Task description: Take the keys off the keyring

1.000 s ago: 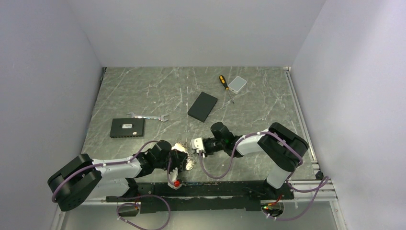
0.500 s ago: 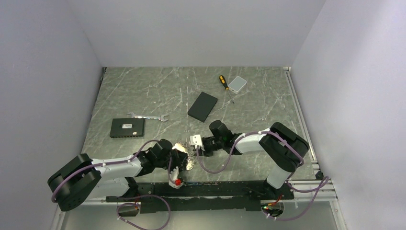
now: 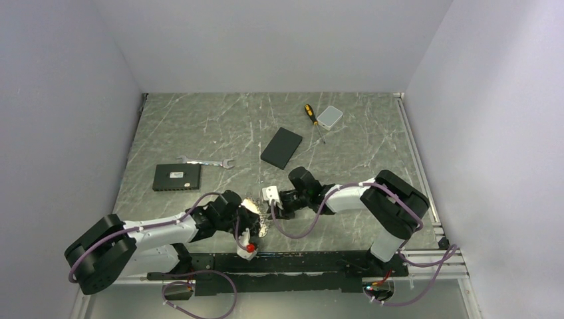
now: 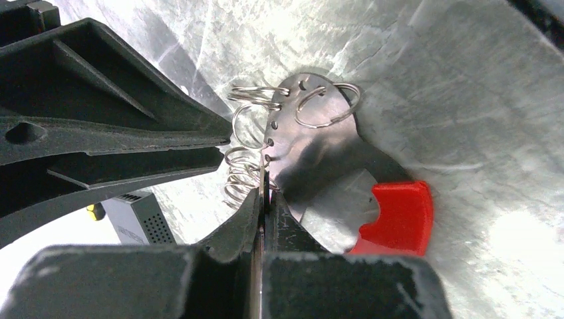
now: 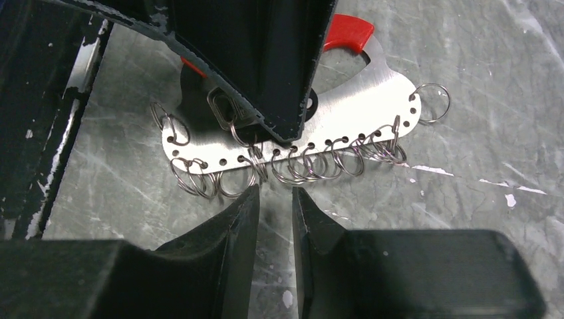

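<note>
Clamping keyring (image 4: 312, 149) edge: left pincer (image 4: 265, 194) | right pincer (image 5: 274, 198) slightly apart, empty | keys indiscernible

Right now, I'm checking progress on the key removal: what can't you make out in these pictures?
- The keys: none recognisable; in the right wrist view the left claw covers the middle of the keyring.
- Top view: keyring too small for detail, partly under the left claw.
- Left wrist view: the keyring's near edge is hidden behind that claw's fingers.

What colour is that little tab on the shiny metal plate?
The tab is bright red, clearest in the left wrist view.
</note>
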